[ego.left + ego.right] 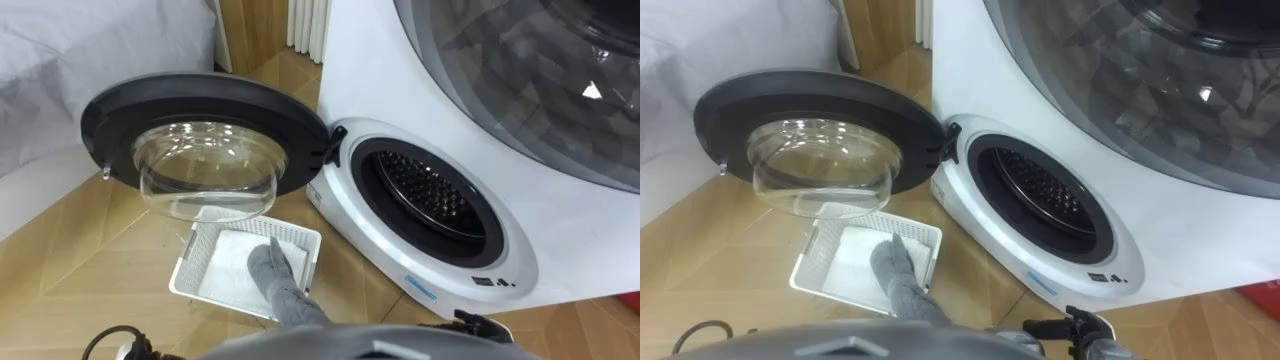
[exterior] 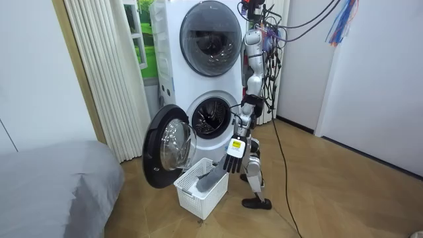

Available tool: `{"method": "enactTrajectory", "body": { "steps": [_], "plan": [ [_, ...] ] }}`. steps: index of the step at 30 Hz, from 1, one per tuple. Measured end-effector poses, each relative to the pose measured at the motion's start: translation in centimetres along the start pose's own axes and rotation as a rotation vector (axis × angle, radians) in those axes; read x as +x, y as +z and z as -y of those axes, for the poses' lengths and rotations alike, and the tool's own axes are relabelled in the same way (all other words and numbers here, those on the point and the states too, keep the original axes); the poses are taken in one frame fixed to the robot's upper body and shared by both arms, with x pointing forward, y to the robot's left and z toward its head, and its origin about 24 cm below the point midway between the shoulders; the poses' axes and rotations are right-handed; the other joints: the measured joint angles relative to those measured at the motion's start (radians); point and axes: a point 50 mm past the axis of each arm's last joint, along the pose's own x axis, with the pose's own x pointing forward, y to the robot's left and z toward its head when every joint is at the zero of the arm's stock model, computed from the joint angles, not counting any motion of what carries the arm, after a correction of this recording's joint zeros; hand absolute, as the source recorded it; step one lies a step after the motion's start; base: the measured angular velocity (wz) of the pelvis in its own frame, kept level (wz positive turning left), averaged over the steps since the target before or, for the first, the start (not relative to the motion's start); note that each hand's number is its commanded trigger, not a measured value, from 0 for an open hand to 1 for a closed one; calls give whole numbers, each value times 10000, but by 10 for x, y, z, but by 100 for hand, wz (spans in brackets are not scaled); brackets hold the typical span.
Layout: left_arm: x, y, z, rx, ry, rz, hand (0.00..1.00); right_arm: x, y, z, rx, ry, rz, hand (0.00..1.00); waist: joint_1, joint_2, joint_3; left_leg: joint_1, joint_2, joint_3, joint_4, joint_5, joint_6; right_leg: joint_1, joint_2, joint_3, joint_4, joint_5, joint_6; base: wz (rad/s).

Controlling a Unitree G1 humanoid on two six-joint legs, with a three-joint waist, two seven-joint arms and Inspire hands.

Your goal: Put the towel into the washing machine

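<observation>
Left hand (image 2: 232, 158) hangs at the top of a limp grey towel (image 1: 272, 268), grip unclear; the cloth's foot rests in a white perforated plastic basket (image 1: 183, 260). Right hand (image 1: 1080, 325) open. Beyond, the domed-glass door (image 1: 205, 150) gapes beside the washing machine (image 1: 550, 225) and its dimpled metal drum (image 1: 430, 190).

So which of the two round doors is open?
The lower door, swung out left by the white basket. The upper door is shut.
</observation>
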Motion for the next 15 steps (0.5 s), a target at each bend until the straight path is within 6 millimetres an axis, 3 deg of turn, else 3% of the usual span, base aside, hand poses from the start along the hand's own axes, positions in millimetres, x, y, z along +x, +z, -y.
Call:
{"method": "enactTrajectory", "body": {
  "steps": [15],
  "plan": [
    [-1,-9,0,593,49,-128,0,0,-1,0,10,-63,63,0,2,-5,10,-18,-3,0,-12,-1,0,-17,-7,-62,5,8,-13,0]
  ]
}}
